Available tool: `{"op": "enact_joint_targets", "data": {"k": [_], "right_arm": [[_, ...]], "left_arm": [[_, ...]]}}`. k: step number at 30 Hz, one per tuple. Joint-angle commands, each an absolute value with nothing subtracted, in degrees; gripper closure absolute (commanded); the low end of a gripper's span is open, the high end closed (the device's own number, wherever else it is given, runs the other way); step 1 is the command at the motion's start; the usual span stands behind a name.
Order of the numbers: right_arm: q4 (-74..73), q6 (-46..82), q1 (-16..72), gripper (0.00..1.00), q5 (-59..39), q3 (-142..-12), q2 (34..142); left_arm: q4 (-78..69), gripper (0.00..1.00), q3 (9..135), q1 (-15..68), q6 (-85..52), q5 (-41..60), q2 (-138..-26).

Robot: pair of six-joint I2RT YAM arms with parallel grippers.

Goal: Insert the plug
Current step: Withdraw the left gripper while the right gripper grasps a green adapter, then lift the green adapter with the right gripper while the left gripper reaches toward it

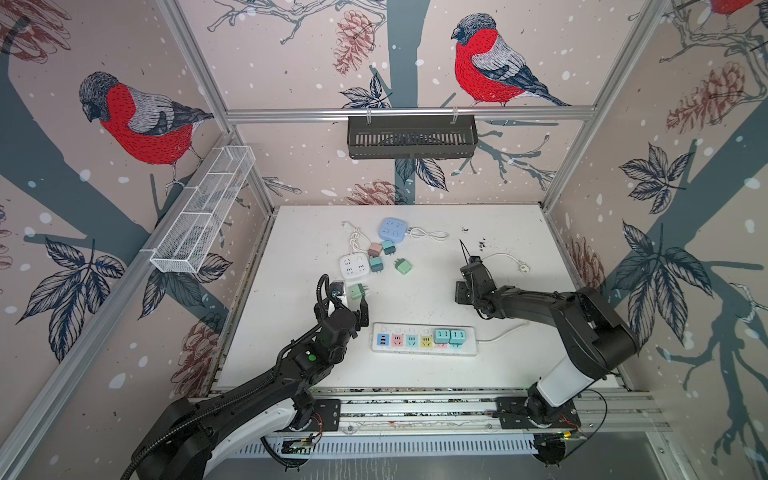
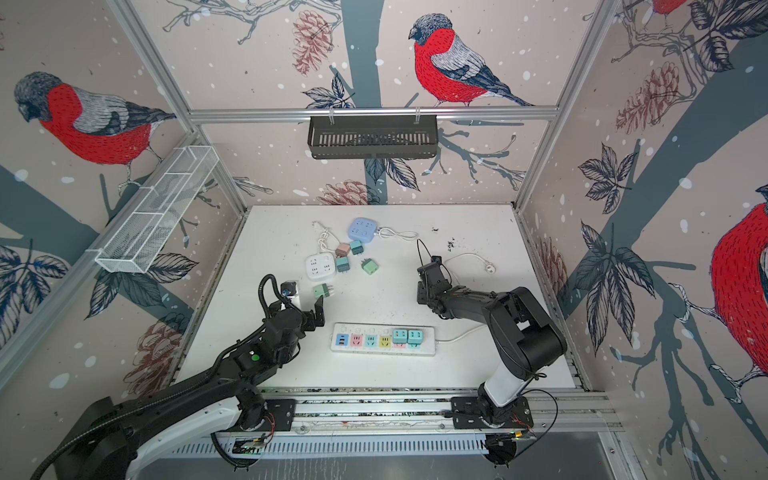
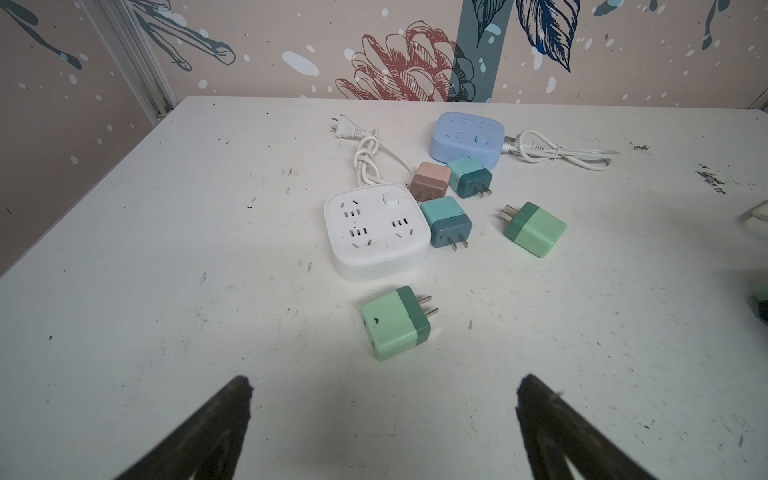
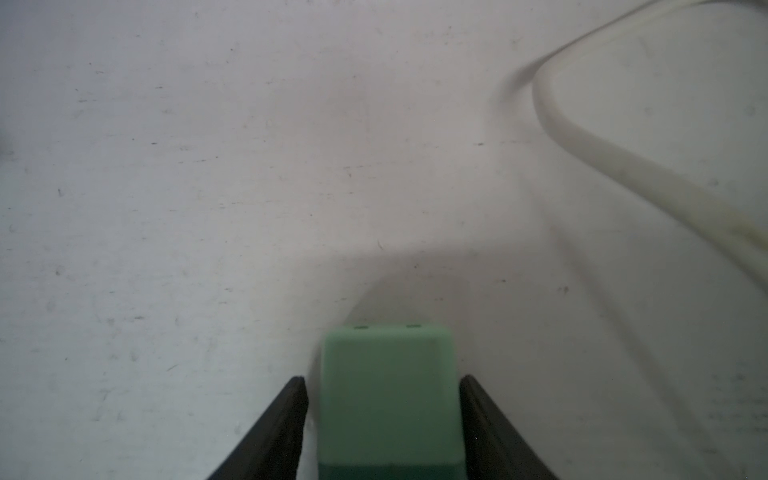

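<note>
Toward the left of the worktop (image 1: 299, 232), held left gripper (image 3: 384, 380) spread wide, short of a spare plug (image 3: 395, 322). Midway, noted power strip (image 1: 424, 340) with free sockets. Rightward, set right gripper (image 4: 382, 378) astride green plug (image 4: 388, 395), low on that surface; could not tell whether pinched. Likely needed square, firm squeeze before lifting.

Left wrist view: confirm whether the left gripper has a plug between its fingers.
No: the left gripper is open over the bare table, and the nearest green plug lies ahead of it, untouched.
</note>
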State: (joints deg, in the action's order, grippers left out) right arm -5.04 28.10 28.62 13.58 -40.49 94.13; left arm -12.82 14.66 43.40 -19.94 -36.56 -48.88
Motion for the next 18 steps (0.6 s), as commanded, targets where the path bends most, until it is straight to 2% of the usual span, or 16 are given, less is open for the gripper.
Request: {"op": "enact_joint_targets", "data": {"k": [1,13,18], "right_arm": [[-5.31,28.19,28.65,0.41,14.05,-40.69,94.63],[-4.69,28.5,29.2,0.61,15.41,-40.87,93.61],[-3.1,27.75,30.95,0.63,16.73,-41.82,89.21]], "left_arm": [[-13.06,0.01,15.2,43.37,-21.34,-37.84,-49.05],[-12.66,0.01,15.38,43.42,-21.55,-38.06,-48.98],[-12.46,0.01,15.35,43.37,-21.62,-37.9,-48.94]]}}
